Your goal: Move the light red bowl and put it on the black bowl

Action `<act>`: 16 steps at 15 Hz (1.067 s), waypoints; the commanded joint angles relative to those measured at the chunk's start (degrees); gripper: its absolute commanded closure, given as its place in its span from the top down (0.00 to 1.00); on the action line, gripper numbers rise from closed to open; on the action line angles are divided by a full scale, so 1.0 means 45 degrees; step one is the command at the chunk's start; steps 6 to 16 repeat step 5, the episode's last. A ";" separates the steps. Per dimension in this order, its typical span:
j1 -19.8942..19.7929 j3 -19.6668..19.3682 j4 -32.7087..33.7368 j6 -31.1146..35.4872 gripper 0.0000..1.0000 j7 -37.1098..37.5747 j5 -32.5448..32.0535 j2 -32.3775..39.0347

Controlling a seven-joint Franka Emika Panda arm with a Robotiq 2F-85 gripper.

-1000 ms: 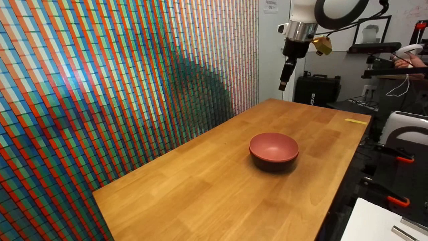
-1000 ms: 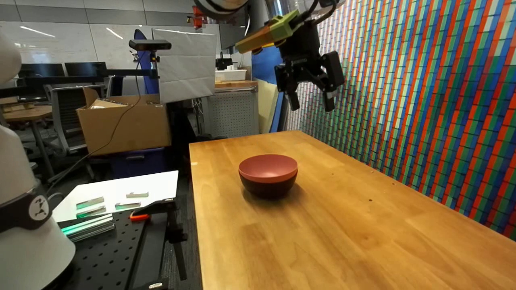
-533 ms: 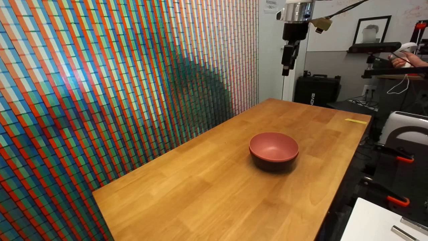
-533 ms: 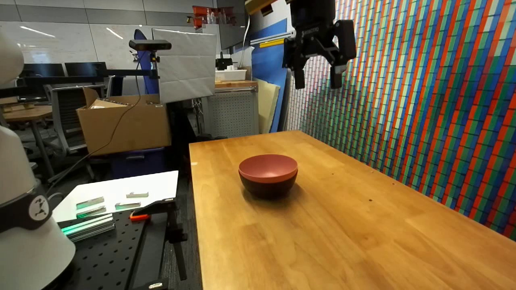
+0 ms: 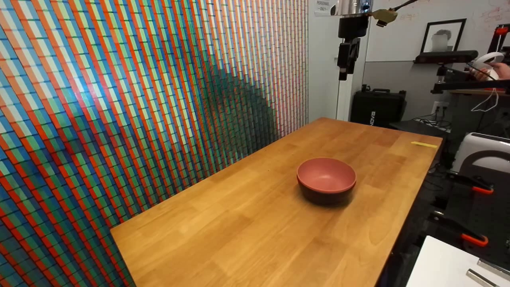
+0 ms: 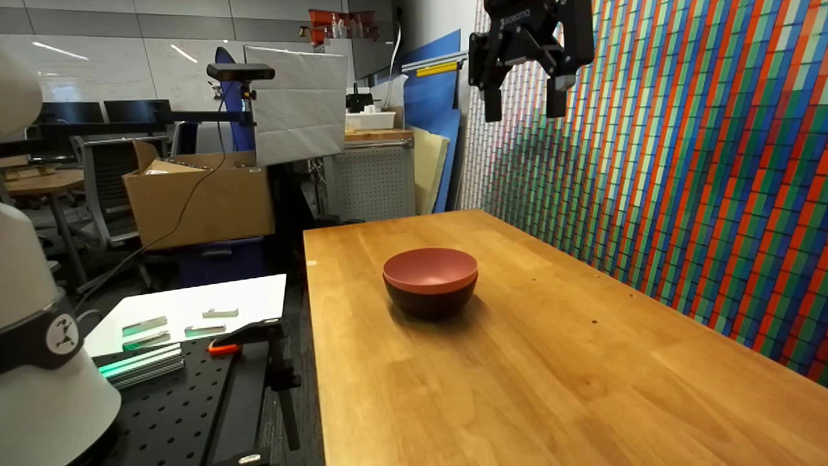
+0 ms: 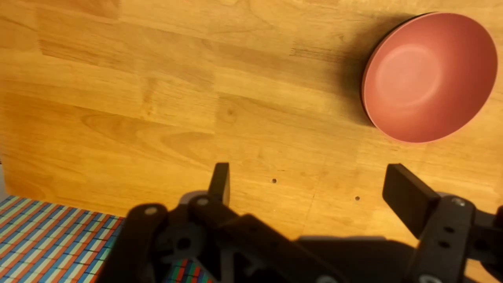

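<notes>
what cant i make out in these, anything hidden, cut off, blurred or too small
Inside of the black bowl: hidden in all three views by the light red bowl nested in it.
Top of the pincer: cut off by the upper edge in an exterior view.
White robot base: cut off by the left edge in an exterior view.
Framed picture: details blurred in an exterior view.
Red wall writing: too small and faint to read in an exterior view.
</notes>
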 commanded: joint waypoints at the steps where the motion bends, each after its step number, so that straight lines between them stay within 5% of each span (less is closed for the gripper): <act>1: -0.0198 0.0193 0.0046 -0.0062 1.00 -0.0020 0.0030 0.0017; 16: -0.0198 0.0194 0.0064 -0.0117 1.00 -0.0031 0.0041 0.0038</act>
